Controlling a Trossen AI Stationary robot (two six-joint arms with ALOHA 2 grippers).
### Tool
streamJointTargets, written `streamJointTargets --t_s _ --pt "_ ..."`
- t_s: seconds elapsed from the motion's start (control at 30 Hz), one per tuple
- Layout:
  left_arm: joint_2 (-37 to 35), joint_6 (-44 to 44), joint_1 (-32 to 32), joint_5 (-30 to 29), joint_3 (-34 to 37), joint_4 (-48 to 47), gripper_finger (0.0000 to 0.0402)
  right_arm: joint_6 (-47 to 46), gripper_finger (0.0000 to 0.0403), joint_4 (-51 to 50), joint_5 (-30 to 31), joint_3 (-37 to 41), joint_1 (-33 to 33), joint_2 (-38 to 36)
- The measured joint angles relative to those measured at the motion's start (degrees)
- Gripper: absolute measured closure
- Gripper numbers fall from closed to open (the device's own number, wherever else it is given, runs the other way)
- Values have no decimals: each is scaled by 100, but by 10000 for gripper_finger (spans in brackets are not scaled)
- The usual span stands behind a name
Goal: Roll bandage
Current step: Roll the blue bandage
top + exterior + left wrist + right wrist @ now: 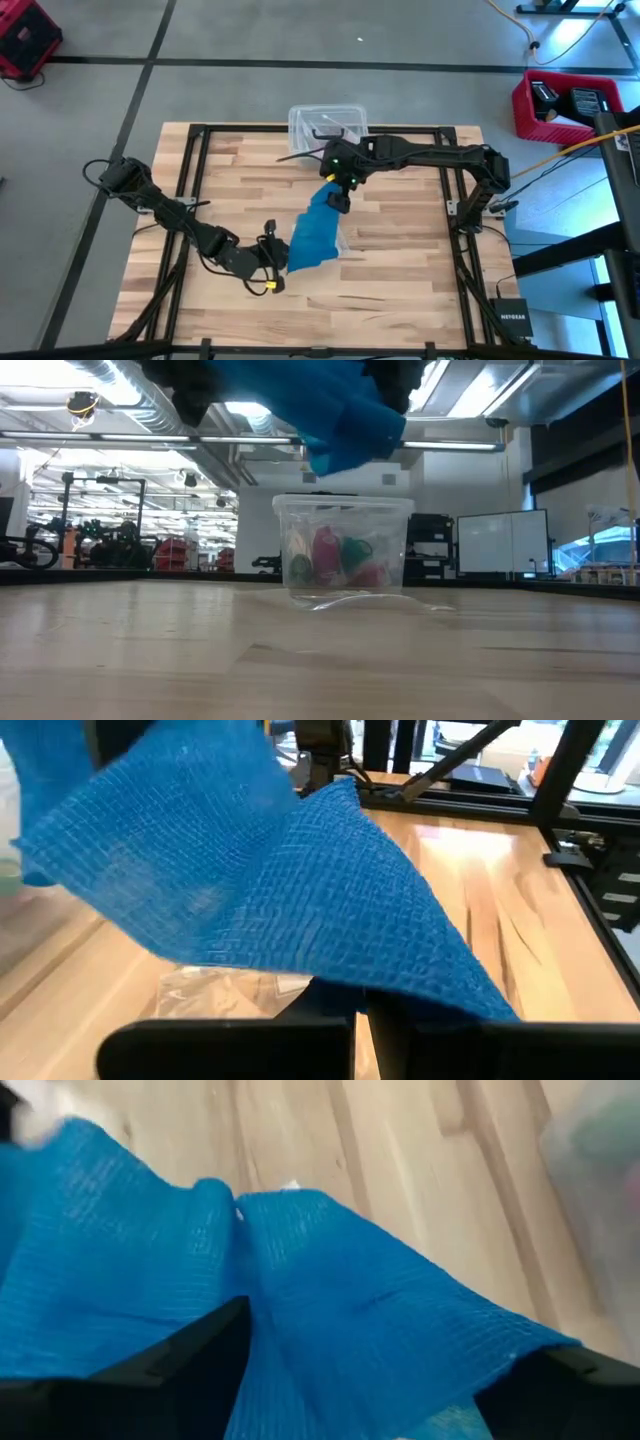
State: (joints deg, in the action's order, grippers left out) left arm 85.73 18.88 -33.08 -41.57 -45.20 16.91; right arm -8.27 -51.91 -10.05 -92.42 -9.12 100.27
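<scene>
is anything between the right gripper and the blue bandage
Nothing visible. The bandage lies right between the open right gripper fingers, while the shut left gripper pinches its other end.

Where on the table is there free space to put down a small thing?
The wood between the bandage and the right frame rail is bare, as is the near right corner. The middle is crowded: both claws, left and right, meet at the bandage, with the clear box at the far edge.

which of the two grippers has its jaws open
The right gripper, jaws spread around the bandage's upper end; the left gripper is clamped shut on its lower end.
</scene>
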Motion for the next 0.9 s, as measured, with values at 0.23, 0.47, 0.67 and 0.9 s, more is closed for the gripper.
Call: streamJointTargets --t_s 0.23,0.47,0.67,0.9 --pt "0 -18 -5 133 1 -4 395 -29 72 -802 -644 -4 6 -38" --pt "-2 17 28 116 -1 -2 393 244 72 -314 479 0 6 -81" --pt "-2 127 21 101 -1 -18 396 324 72 486 1419 -45 -29 -2" --pt "-4 161 17 161 -1 -20 396 510 72 -536 1098 -1000 54 -326"
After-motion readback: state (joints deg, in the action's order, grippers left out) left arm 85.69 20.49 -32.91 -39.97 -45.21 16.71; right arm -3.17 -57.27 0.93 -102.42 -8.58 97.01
